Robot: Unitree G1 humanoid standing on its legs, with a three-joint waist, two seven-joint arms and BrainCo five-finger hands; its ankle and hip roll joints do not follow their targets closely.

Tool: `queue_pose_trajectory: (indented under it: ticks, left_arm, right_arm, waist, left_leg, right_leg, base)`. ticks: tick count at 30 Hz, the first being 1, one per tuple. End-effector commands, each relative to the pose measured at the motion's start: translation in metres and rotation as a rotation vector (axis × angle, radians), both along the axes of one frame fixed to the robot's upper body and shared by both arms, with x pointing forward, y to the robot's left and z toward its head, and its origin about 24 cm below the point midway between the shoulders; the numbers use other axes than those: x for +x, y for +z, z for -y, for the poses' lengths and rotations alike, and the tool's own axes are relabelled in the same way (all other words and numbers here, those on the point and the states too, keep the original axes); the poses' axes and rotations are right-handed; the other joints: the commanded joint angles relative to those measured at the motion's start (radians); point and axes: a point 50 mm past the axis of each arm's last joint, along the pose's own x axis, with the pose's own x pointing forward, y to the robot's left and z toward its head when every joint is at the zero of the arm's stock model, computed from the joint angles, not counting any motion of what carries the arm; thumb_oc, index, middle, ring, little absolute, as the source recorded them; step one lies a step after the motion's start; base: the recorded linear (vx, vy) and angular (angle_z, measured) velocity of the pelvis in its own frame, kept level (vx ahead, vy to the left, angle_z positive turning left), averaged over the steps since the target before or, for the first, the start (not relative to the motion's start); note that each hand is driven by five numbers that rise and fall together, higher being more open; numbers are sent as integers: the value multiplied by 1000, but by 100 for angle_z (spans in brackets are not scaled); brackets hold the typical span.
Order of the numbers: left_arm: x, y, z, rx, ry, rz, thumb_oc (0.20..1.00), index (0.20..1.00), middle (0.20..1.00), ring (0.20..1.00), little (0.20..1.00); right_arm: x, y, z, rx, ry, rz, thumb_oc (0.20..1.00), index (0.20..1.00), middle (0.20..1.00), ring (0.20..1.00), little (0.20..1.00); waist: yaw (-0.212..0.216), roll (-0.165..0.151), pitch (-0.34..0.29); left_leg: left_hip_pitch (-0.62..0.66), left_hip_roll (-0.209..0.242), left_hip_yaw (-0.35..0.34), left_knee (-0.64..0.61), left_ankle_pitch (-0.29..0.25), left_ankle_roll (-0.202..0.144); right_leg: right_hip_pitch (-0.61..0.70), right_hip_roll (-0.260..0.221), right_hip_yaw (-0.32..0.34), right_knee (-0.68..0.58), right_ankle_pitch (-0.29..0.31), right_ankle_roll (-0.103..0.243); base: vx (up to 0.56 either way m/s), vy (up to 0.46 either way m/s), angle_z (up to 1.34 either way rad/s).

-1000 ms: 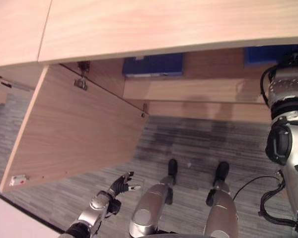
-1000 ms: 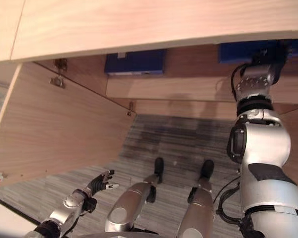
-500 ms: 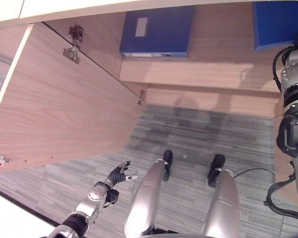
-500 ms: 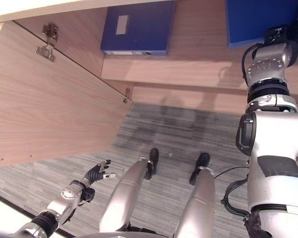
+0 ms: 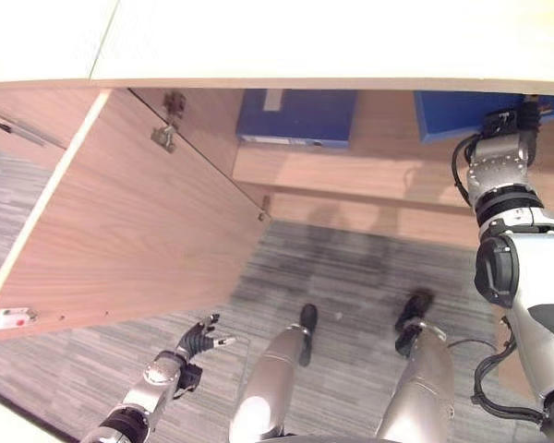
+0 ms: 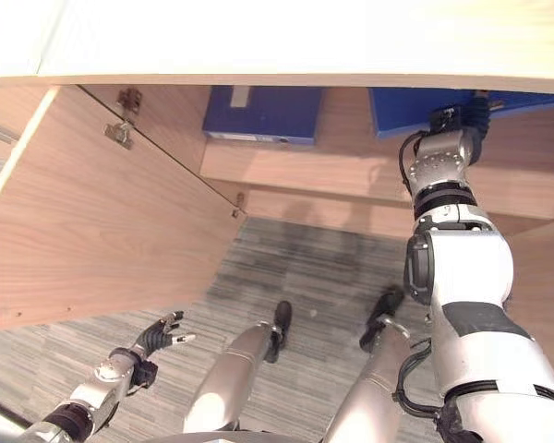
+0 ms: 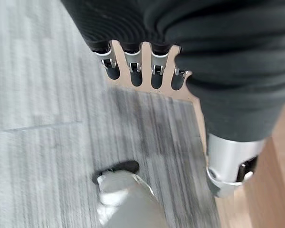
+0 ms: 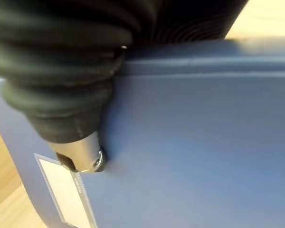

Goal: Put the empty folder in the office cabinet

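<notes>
My right hand (image 8: 83, 154) is up inside the open office cabinet (image 5: 305, 46) at the upper right, shut on a blue folder (image 5: 448, 113). Its thumb lies pressed on the folder's (image 8: 194, 152) blue face near a white label, and its fingers are hidden behind the folder. This folder stands over the cabinet's wooden shelf (image 5: 369, 175), just below the cabinet top. A second blue folder (image 5: 295, 115) with a white label sits to its left on the same shelf. My left hand (image 5: 198, 340) hangs low at the lower left over the carpet, open with nothing in it.
The cabinet's wooden door (image 5: 138, 221) stands swung open on the left, with two metal hinges (image 5: 166, 134) along its inner edge. Grey striped carpet (image 5: 351, 268) covers the floor in front of the cabinet.
The camera has shifted, so the cabinet top now covers more of the view. My right hand and its folder stand a little closer to the second folder. The left hand has moved a little.
</notes>
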Motion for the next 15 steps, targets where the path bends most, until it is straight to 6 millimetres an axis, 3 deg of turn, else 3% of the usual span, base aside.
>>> queue_pose_trajectory:
  ticks: [1,3,6,7,8,9,10,12,14,15]
  left_arm:
    - [-6,-1,-5,15,-14,-9,1000,1000,1000,1000,1000]
    - [-8,-4,-3,7,-12,-20,1000,1000,1000,1000,1000]
    - [-9,-6,3,13,-56,-32,1000,1000,1000,1000,1000]
    - [-9,-6,3,14,-56,-31,1000,1000,1000,1000,1000]
    - [2,1,6,15,-69,3,1000,1000,1000,1000,1000]
    - [3,1,6,15,-71,5,1000,1000,1000,1000,1000]
    - [9,5,8,14,-68,28,1000,1000,1000,1000,1000]
    - [11,4,10,-1,-48,30,1000,1000,1000,1000,1000]
    - [10,3,11,-6,-45,28,1000,1000,1000,1000,1000]
    - [7,1,12,4,-53,16,1000,1000,1000,1000,1000]
  right_arm:
    - [-14,62,17,-191,-49,183,200,200,200,200,200]
    - [-14,58,19,-189,-50,172,200,200,200,200,200]
    - [-14,50,20,-180,-53,143,200,200,200,200,200]
    - [-14,50,20,-180,-53,144,200,200,200,200,200]
    - [-17,57,24,-180,-69,166,200,200,200,200,200]
    - [-18,58,25,-179,-71,169,200,200,200,200,200]
    - [-19,58,27,-181,-81,154,200,200,200,200,200]
    - [-19,59,28,-188,-84,149,200,200,200,200,200]
    - [-16,55,23,-206,-67,136,200,200,200,200,200]
    - [-14,49,22,-221,-55,111,200,200,200,200,200]
  waist:
    - [2,15,46]
    - [-2,18,43]
    - [-17,12,51]
    - [-18,13,54]
    - [-17,19,80]
    - [-19,16,88]
    - [-17,2,81]
    - [-18,-3,73]
    - [-1,14,77]
    - [18,22,77]
  left_leg:
    - [154,70,-33,-65,-84,-55]
    - [153,78,-34,-60,-79,-61]
    - [142,99,-41,-2,-14,-94]
    - [143,101,-43,-1,-13,-96]
    - [63,84,-68,137,110,-121]
    - [47,78,-64,143,132,-121]
    - [7,82,-69,141,102,-130]
    - [-15,108,-56,49,91,-133]
    - [-40,140,-54,-136,172,-130]
    - [-16,165,-49,-291,269,-128]
  right_leg:
    - [95,56,49,-44,37,13]
    - [110,69,47,-59,30,5]
    - [199,126,82,-123,-26,-46]
    - [203,128,80,-126,-25,-48]
    - [230,150,87,-126,-66,-75]
    - [219,140,72,-128,-43,-85]
    - [234,141,77,-118,-89,-87]
    - [237,141,64,-104,-108,-81]
    - [251,160,62,-102,-116,-60]
    - [249,173,59,-101,-99,-59]
  base:
    - [129,-110,33]
    - [88,-143,-13]
    - [42,-177,-33]
    - [5,-170,-19]
    - [-94,-114,-22]
    - [-6,-162,-7]
    - [9,-38,19]
    - [130,49,42]
    - [159,202,62]
    - [176,166,37]
